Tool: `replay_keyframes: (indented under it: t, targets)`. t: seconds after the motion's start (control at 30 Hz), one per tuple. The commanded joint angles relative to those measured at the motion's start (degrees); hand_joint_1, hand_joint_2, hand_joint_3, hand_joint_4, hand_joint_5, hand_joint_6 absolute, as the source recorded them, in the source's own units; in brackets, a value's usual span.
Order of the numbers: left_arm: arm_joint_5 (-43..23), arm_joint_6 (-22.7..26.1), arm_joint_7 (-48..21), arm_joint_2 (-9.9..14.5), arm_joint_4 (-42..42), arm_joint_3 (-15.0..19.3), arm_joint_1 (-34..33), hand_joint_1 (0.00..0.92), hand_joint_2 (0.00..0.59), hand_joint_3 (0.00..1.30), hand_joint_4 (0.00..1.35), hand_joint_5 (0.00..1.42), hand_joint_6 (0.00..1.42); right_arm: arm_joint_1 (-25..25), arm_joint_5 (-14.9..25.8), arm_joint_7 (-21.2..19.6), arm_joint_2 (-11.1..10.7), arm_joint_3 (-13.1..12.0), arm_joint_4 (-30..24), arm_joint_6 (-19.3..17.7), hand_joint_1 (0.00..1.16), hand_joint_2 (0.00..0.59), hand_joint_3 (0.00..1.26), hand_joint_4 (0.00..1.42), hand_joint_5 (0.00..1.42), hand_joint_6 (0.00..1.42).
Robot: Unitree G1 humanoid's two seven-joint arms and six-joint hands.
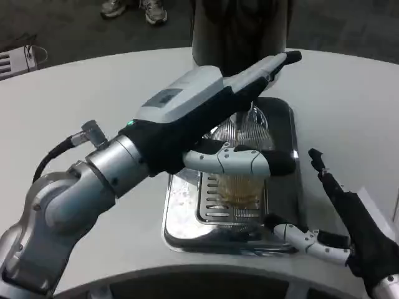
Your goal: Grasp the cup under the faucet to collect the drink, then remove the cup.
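Note:
A clear ribbed cup [242, 187] with amber drink in its lower part stands on the slotted grille of a silver drip tray [181, 215], below a dark dispenser [240, 31]. My left hand [218, 118] reaches in from the left and hovers open in front of the cup: its thumb [240, 161] lies across my view of the cup, and its long fingers [262, 71] run along the far left side toward the dispenser. The faucet itself shows just below these fingers. My right hand [336, 218] waits at the tray's right front corner, fingers apart and holding nothing.
The tray sits mid-table, with bare white table [75, 93] to its left and right. The table's curved front edge runs just below the tray. Someone's shoes [134, 9] stand on the dark floor beyond the table's far edge.

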Motion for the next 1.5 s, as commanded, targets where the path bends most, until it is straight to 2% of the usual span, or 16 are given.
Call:
replay_keyframes:
  t: [0.03, 0.27, 0.6, 1.2, 1.37, 1.5]
  targets:
    - [0.93, 1.25, -2.06, 1.05, 1.03, -0.59, 0.35, 0.000, 0.014, 0.02, 0.00, 0.08, 0.14, -2.44, 1.46, -1.59, -0.76, 0.68, 3.44, -2.08, 0.72, 0.211, 0.00, 0.00, 0.00, 0.00]
    - [1.21, 1.11, -1.92, 0.98, 2.14, -0.71, -0.77, 0.000, 0.013, 0.02, 0.00, 0.08, 0.14, -6.89, 3.01, -1.97, -1.84, 1.25, 8.50, -2.76, 0.72, 0.207, 0.00, 0.00, 0.00, 0.00]
    - [1.50, 0.40, -1.94, 0.95, 3.80, -1.12, -2.05, 0.000, 0.011, 0.02, 0.00, 0.07, 0.14, -11.07, 4.86, -2.13, -2.95, 1.91, 12.46, -3.19, 0.73, 0.205, 0.00, 0.00, 0.00, 0.00]
    - [1.38, 0.27, -1.60, 0.80, 4.31, -0.97, -2.82, 0.000, 0.008, 0.02, 0.00, 0.07, 0.14, -15.86, 6.71, -1.94, -3.09, 3.20, 17.16, -3.46, 0.73, 0.211, 0.00, 0.00, 0.00, 0.00]
    - [0.36, -0.56, 0.05, 0.24, 3.79, 0.36, -2.02, 0.000, 0.008, 0.03, 0.00, 0.07, 0.14, -16.39, 7.27, -1.74, -3.10, 3.34, 17.52, -3.42, 0.73, 0.211, 0.00, 0.00, 0.00, 0.00]
    - [-0.62, -2.47, 3.38, -1.02, 3.07, 2.80, -0.41, 0.000, 0.018, 0.04, 0.00, 0.09, 0.15, -16.38, 7.64, -1.64, -3.20, 3.42, 17.46, -3.27, 0.73, 0.211, 0.00, 0.00, 0.00, 0.00]
